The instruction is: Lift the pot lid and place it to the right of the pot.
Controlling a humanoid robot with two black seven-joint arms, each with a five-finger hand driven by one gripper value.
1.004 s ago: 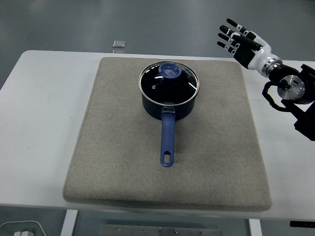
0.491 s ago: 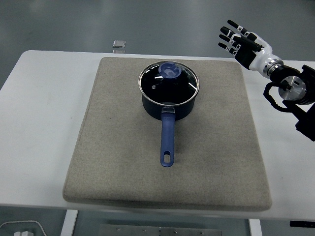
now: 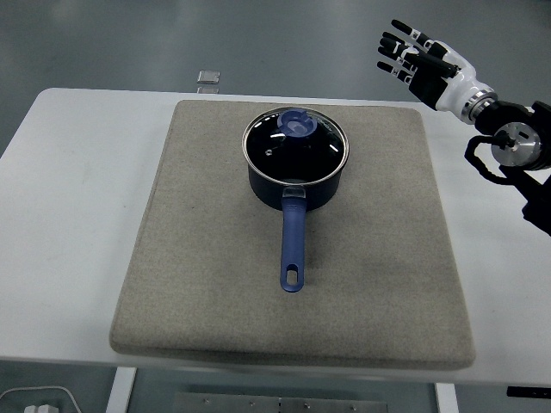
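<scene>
Right hand [image 3: 419,62] fingers spread, empty; glass pot lid [image 3: 296,144] seated on pot [image 3: 294,176], well left and below the hand; likely rigid, slick, breakable, so grasp blue knob [image 3: 299,123].

Dark navy pot [image 3: 296,182] with blue handle [image 3: 293,243]. Glass lid [image 3: 295,144], silver rim, blue knob [image 3: 299,123]. Grey-beige mat [image 3: 207,258], faintly speckled. White table [image 3: 69,215]. Right hand [image 3: 428,67] white with black fingers [image 3: 398,43]; black arm [image 3: 516,159] with silver joint.
</scene>
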